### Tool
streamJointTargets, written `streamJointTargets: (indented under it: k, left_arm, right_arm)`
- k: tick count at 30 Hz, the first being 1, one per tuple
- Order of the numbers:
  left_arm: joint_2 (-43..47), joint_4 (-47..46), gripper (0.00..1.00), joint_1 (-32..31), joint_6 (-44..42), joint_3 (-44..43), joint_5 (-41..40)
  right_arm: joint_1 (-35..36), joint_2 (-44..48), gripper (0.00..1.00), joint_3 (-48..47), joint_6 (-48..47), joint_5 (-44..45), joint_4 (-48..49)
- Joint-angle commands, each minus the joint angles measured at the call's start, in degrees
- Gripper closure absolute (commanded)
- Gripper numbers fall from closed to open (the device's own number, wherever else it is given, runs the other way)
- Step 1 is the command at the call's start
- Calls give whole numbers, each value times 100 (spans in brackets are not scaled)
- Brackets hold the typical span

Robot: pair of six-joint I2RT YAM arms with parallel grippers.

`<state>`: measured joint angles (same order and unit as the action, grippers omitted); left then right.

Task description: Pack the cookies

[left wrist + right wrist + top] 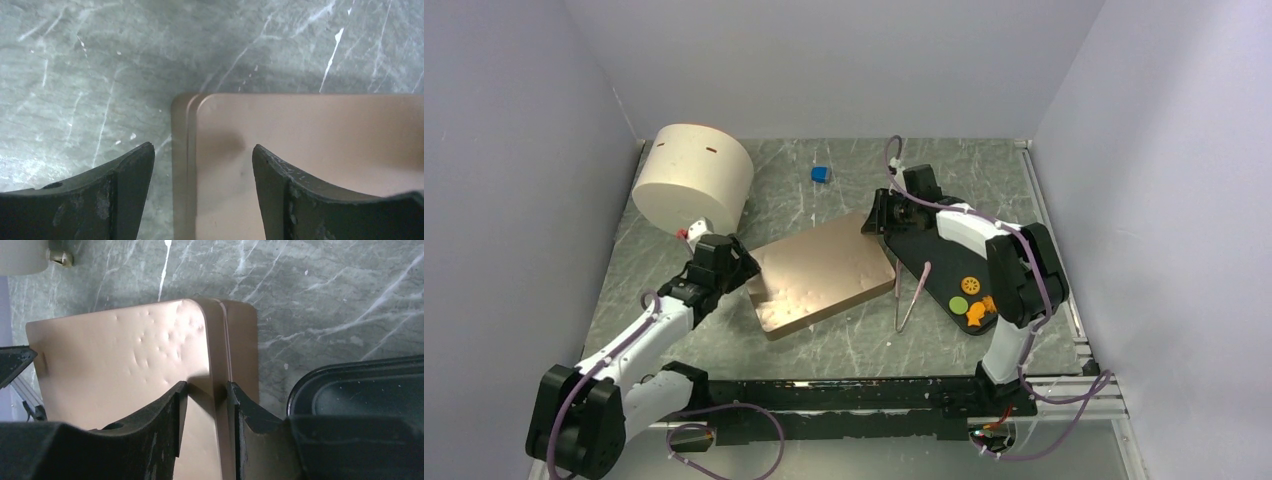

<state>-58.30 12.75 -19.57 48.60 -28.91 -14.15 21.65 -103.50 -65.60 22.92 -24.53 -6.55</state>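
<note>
The cookies [970, 296] lie at the near end of a black tray [934, 255] on the right: an orange round, a green round and an orange fish-like piece show. A closed tan tin box [824, 275] lies flat in the middle. My left gripper [742, 270] is open at its left corner, jaws astride the lid's edge [192, 165], one finger over the table and one over the lid. At the box's far right corner, my right gripper [871, 222] has narrowly parted jaws either side of the lid's rim [220, 365], with a gap showing. Neither holds a cookie.
A large cream round container [694, 180] stands at the back left, close to my left wrist. A small blue cube [821, 174] sits at the back. Pink tweezers [914, 295] lie between the box and the tray. Walls close in on three sides.
</note>
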Motion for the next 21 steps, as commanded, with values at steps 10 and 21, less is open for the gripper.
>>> streamJointTargets:
  k: [10, 21]
  left_arm:
    - [-572, -426, 35, 480, -227, -254, 199]
    - [-584, -178, 49, 494, -8, 218, -130]
  right_arm:
    - [-63, -733, 61, -846, 58, -400, -230]
    - [-60, -892, 60, -1216, 174, -438, -136]
